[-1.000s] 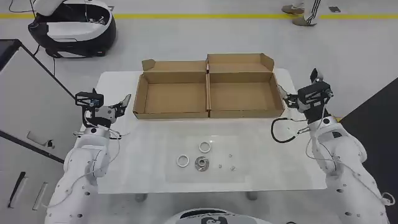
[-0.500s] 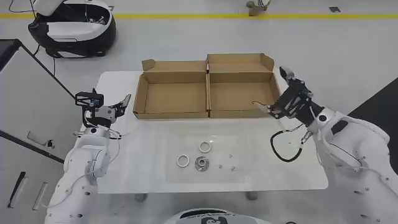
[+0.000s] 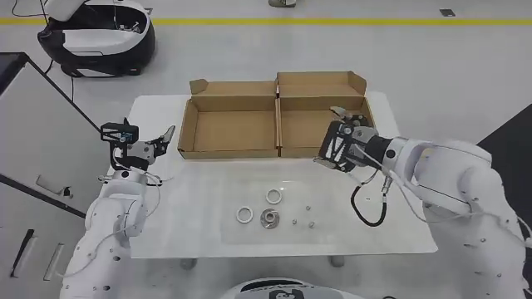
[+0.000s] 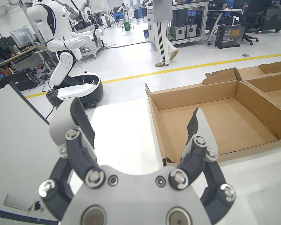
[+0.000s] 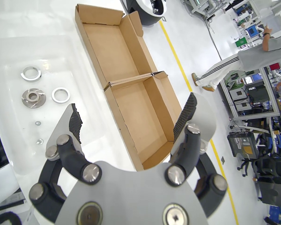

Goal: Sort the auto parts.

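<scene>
Swung inward, the right gripper point(image 3: 326, 137) hung spread and empty at the near wall of the right box point(image 3: 303, 129); next it should drop squarely over 1 ring point(image 3: 273, 196).

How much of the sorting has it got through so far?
Done: nothing, both cardboard boxes are empty. In hand: nothing; the right tool hangs open by one box, the left tool open at the table's edge. Left: two rings, a flanged disc and small nuts, all on the table.
</scene>
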Robot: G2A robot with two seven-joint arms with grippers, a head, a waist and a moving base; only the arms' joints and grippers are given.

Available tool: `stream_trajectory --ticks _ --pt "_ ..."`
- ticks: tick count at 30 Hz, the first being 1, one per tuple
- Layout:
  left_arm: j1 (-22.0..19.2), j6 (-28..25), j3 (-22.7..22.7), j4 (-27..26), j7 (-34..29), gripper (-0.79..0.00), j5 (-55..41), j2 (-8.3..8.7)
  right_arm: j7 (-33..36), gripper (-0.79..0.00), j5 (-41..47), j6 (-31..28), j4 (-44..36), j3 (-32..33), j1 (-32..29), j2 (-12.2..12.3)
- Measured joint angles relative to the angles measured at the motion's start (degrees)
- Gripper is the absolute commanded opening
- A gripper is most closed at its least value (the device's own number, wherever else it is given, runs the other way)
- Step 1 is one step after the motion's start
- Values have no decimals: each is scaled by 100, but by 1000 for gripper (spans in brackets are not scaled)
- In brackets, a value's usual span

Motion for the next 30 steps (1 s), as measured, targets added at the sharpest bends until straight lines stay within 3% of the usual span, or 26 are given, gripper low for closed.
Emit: stream_trajectory --ticks 14,26,30 --pt "0 0 0 0 0 0 0 0 535 0 48 316 419 -1729 984 379" --pt "0 0 0 0 0 0 0 0 947 0 1237 728 1041 -3136 2025 1081" --pt "0 0 0 0 0 0 0 0 1348 0 2286 1130 1223 -3482 2463 1223"
